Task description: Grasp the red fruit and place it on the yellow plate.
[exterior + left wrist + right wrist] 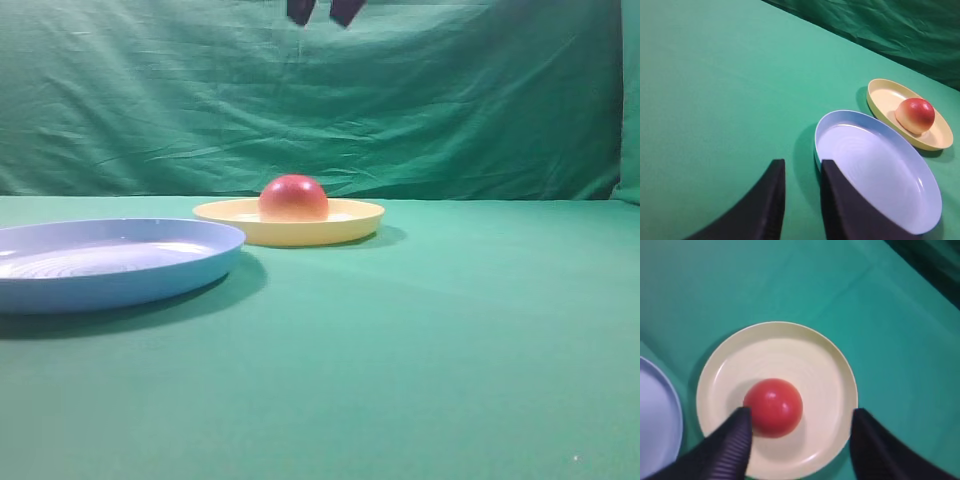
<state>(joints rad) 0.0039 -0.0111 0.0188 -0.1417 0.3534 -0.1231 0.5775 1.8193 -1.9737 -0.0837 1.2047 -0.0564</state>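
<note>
The red fruit [294,198] rests flat side down on the yellow plate [345,222], about at the plate's middle. From above, in the right wrist view, the fruit [773,406] sits inside the plate [790,347]. My right gripper [800,415] hangs open above the plate with the fruit by its left finger and nothing held. In the high view only its dark fingertips [347,10] show, at the top edge. My left gripper [802,165] is narrowly open and empty over the cloth, far from the fruit [915,115] and the yellow plate [880,97].
A lavender-blue plate [100,270] with concentric ridges lies to the front left of the yellow one, their rims close together. It is right by the left gripper's right finger [840,210]. Green cloth covers the table and hangs as a backdrop [450,100].
</note>
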